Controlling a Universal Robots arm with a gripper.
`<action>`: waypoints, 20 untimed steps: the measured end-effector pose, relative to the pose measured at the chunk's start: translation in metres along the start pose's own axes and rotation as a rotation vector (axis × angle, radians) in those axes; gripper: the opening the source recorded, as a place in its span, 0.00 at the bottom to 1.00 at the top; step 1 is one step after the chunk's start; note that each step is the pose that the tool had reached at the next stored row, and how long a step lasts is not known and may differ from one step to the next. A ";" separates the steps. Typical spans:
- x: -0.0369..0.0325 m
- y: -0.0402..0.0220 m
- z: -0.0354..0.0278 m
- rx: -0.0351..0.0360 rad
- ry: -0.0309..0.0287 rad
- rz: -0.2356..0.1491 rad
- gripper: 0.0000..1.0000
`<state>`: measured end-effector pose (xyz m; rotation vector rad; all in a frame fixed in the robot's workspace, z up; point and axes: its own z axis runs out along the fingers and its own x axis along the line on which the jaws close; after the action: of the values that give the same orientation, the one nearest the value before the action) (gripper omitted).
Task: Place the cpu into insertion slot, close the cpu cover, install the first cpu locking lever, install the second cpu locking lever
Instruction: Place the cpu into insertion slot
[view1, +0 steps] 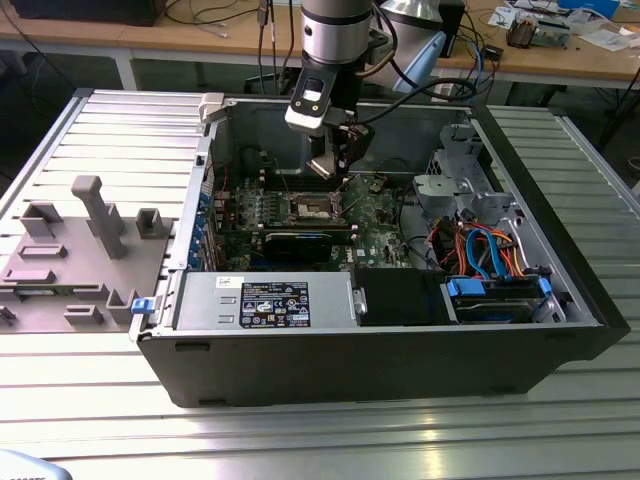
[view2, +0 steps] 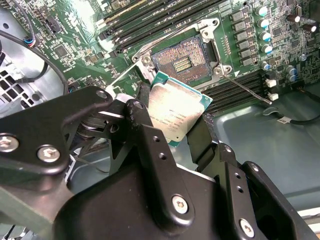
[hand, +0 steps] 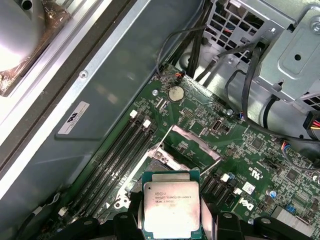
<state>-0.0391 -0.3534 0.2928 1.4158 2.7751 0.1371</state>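
Note:
My gripper is shut on the cpu, a flat square chip with a silver-grey top, its black fingers pressing two opposite edges. In both wrist views the cpu hangs above the green board, just beside the insertion slot. The slot lies open, its contact field bare inside a silvery rim. The cpu cover stands swung up beside the slot. Two thin wire levers stick out from the slot's corners, unlatched. In the exterior view the gripper hovers over the slot inside the open computer case.
Long black memory slots run beside the socket. A black card, a power supply and a drive cage with blue and orange cables crowd the case. The case walls ring the board. A grey fixture stands at the exterior view's left.

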 end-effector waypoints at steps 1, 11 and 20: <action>0.0000 0.0000 0.0000 -0.0001 -0.0001 0.002 0.55; 0.0000 0.0000 0.0001 -0.0003 -0.0011 0.012 0.55; 0.0000 0.0000 0.0001 -0.0005 -0.0020 0.022 0.55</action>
<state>-0.0391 -0.3534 0.2928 1.4458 2.7585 0.1367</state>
